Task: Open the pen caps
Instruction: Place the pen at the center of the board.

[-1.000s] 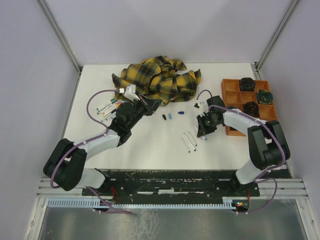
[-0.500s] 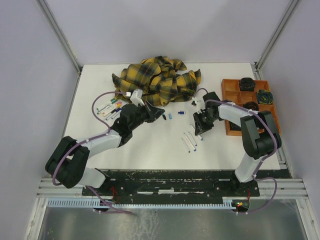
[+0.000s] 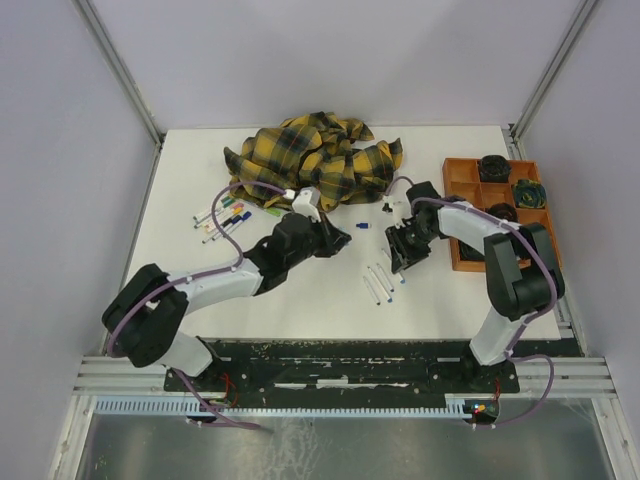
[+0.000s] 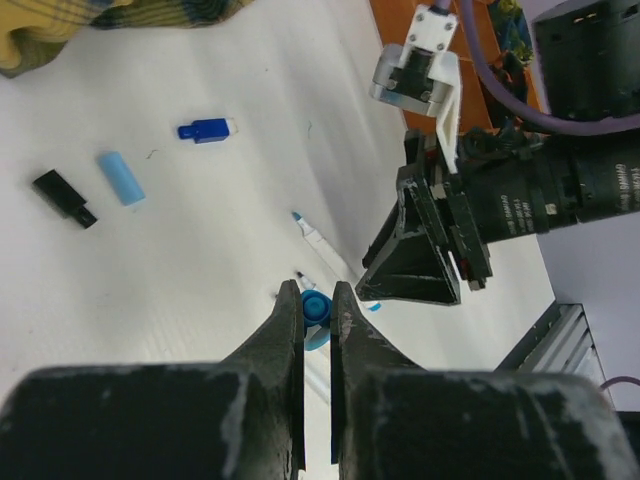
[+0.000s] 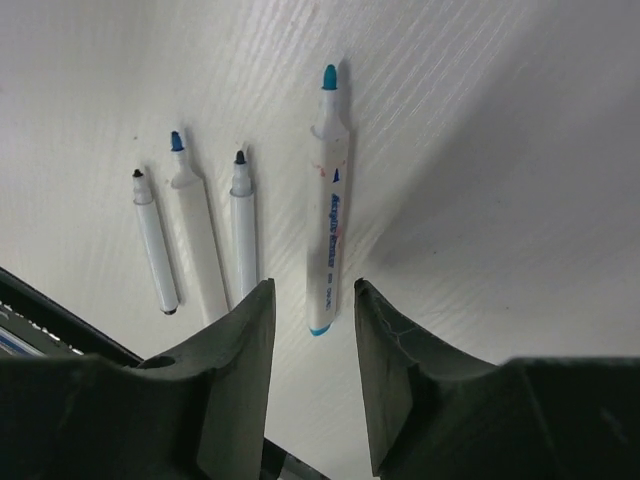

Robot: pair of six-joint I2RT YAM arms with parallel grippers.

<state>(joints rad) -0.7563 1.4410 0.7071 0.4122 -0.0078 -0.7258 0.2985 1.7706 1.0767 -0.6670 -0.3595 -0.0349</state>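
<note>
Blue cap (image 4: 316,306) sits pinched in the left gripper (image 4: 316,292); right gripper (image 5: 311,295) gapes over 4 uncapped pens (image 5: 330,220).

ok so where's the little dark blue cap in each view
top external: small dark blue plastic cap, centre, just on the near side of the yellow-and-black plaid cloth.
left wrist: upper left, right of the light blue plastic cap.
right wrist: not in it.
shared landmark: uncapped white pens, in all three views.
</note>
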